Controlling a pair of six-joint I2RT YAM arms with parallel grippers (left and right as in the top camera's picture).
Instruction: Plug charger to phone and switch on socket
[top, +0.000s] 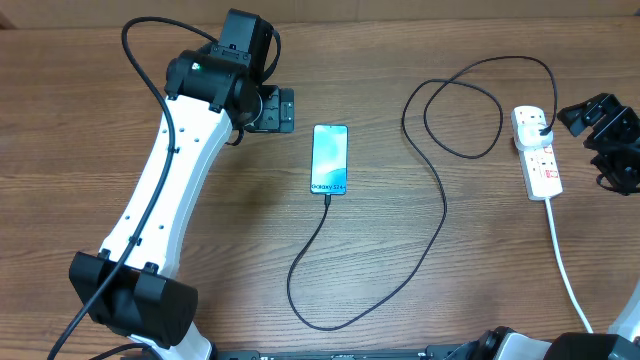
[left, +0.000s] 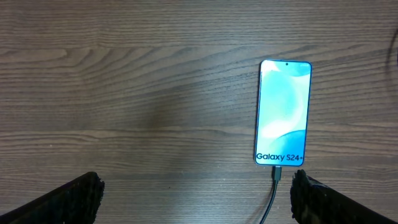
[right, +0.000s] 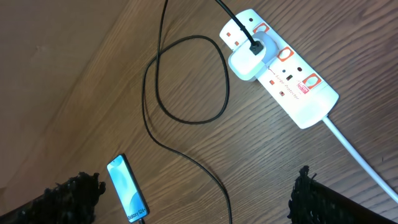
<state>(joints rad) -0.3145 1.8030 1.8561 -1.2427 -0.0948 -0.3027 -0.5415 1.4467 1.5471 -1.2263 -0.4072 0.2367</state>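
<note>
Slim cyan-screened smartphone (top: 330, 159) lies mid-table, thin black charger cable (top: 444, 205) plugged into its bottom end and running to the white power strip (top: 540, 165). Left gripper (left: 196, 190) and right gripper (right: 193, 193) both spread wide, empty.

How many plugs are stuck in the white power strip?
1. A white plug sits in the socket, near the end away from its thick white cord; the black charger cable runs out of it.
</note>
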